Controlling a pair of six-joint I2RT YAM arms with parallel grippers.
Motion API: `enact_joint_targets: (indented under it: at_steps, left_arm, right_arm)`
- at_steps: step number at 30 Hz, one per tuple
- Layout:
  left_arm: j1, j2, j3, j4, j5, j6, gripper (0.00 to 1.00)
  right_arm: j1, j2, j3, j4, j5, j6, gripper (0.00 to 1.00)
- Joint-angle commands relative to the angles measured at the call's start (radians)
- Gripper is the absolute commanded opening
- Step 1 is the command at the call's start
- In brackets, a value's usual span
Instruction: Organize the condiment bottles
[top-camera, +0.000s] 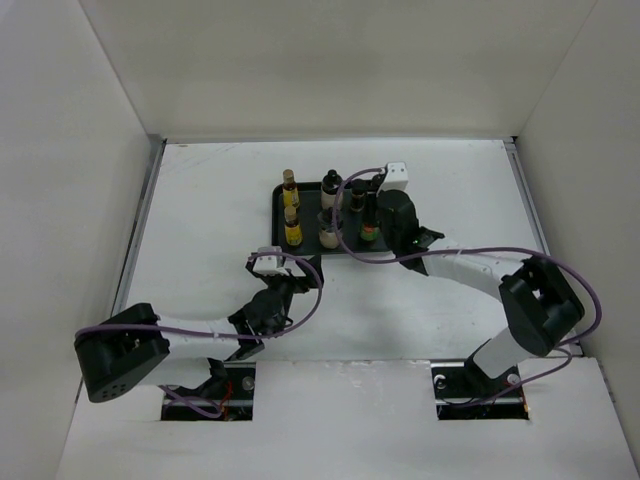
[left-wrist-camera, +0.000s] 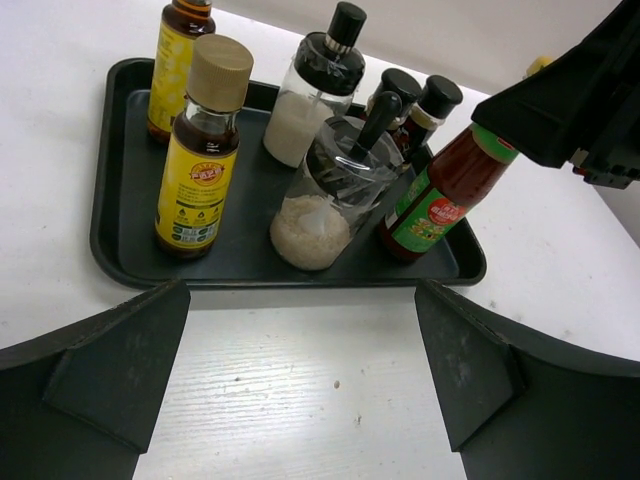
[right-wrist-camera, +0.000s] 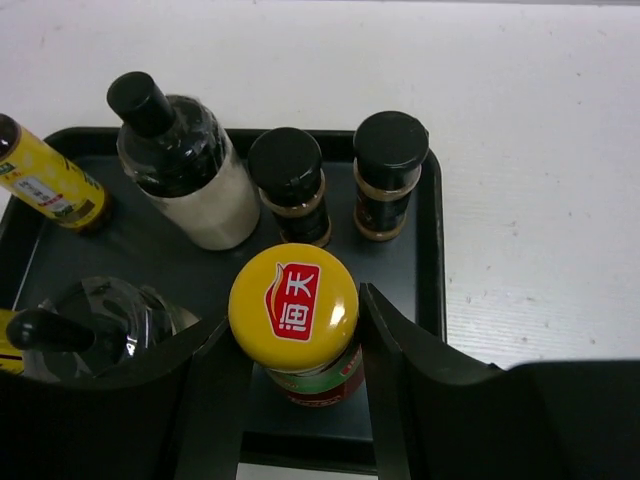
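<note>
The right end effector (right-wrist-camera: 300, 325) is closed on the red bottle (left-wrist-camera: 432, 205). Its fingers (right-wrist-camera: 395, 400) press on either side just below the yellow cap, and the bottle's base rests in the near right corner of the tray (left-wrist-camera: 245, 235). The black tray lies toward the far middle of the worktop (left-wrist-camera: 300, 400) and carries all seven bottles in two rows. In the near row, from the left, stand a yellow bottle (left-wrist-camera: 203, 160) with a tan cap, a pale bottle (left-wrist-camera: 325, 200) half full of white grains under a black stopper, and then the red bottle. In the far row stand a second yellow bottle (left-wrist-camera: 178, 60), a second pale bottle (left-wrist-camera: 312, 95) and two dark jars (right-wrist-camera: 290, 185) with black lids, side by side at the far right corner. From the left wrist the red bottle appears to lean right, its top hidden under the right arm. The left end effector (left-wrist-camera: 302, 292) is spread wide and holds nothing, hanging over bare worktop just off the tray's near edge and facing the bottles.
</note>
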Motion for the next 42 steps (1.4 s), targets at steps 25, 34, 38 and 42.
enact_joint_targets:
  at_steps: [25,34,38,42]
  left_arm:
    - [-0.009,0.030,0.067,0.002,0.026,0.012,1.00]
    - [-0.075,-0.023,0.128,-0.272,-0.061,-0.034,1.00]
    - [-0.138,0.003,0.220,-0.510,-0.166,-0.082,1.00]
    - [-0.242,0.003,0.303,-0.703,-0.195,-0.168,1.00]
  right_arm:
    - [0.000,-0.403,-0.258,0.161,0.187,0.102,1.00]
    - [-0.133,-0.455,-0.475,0.151,0.175,0.326,1.00]
    - [-0.175,-0.405,-0.459,0.131,0.137,0.349,1.00]
    - [-0.175,-0.441,-0.464,0.126,0.106,0.369,1.00]
